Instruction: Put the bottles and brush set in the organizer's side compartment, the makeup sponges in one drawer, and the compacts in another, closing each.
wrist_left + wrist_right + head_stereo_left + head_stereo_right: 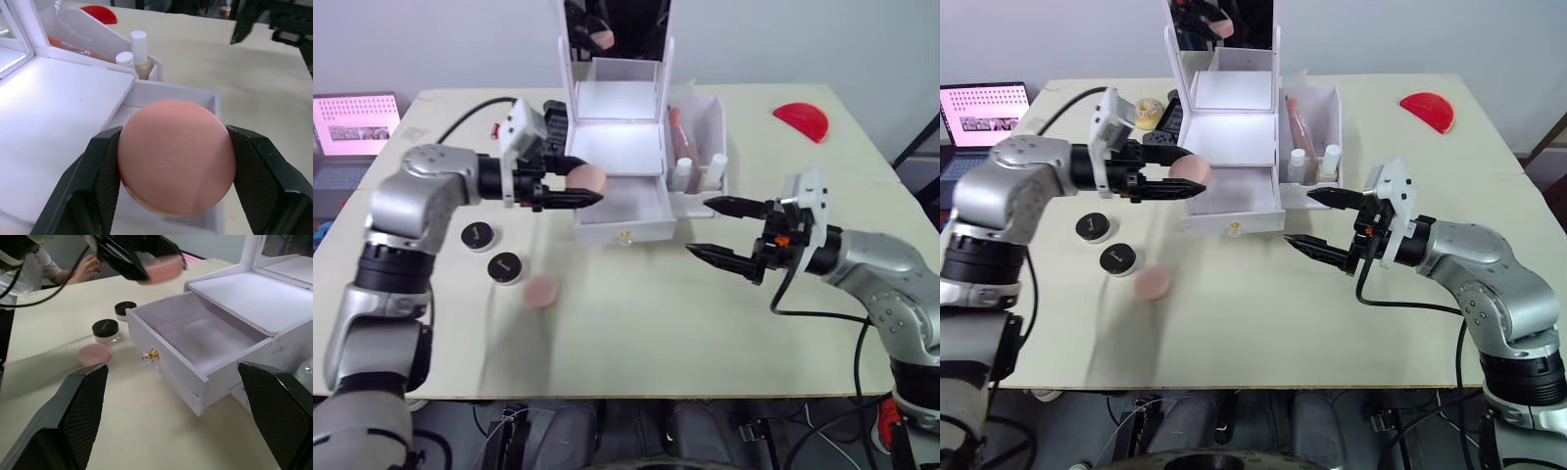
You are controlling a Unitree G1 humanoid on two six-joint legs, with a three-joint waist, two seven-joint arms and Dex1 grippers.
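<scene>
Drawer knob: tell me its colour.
Gold, on the open white drawer's front; the knob shows best in the right wrist view.

A big pale table (pixel 636 343) stands by a plain light wall (pixel 460 39). A laptop (pixel 354 125) with a pink screen sits beside the table.

Pink makeup sponge in left gripper (pixel 171 196): embossed lettering on its face, illegible. Black jar lids (pixel 504 264): small pale marks, unreadable. Laptop screen (pixel 354 122): text too small.

Left gripper (pixel 590 196) clamped, right gripper (pixel 714 228) agape
</scene>
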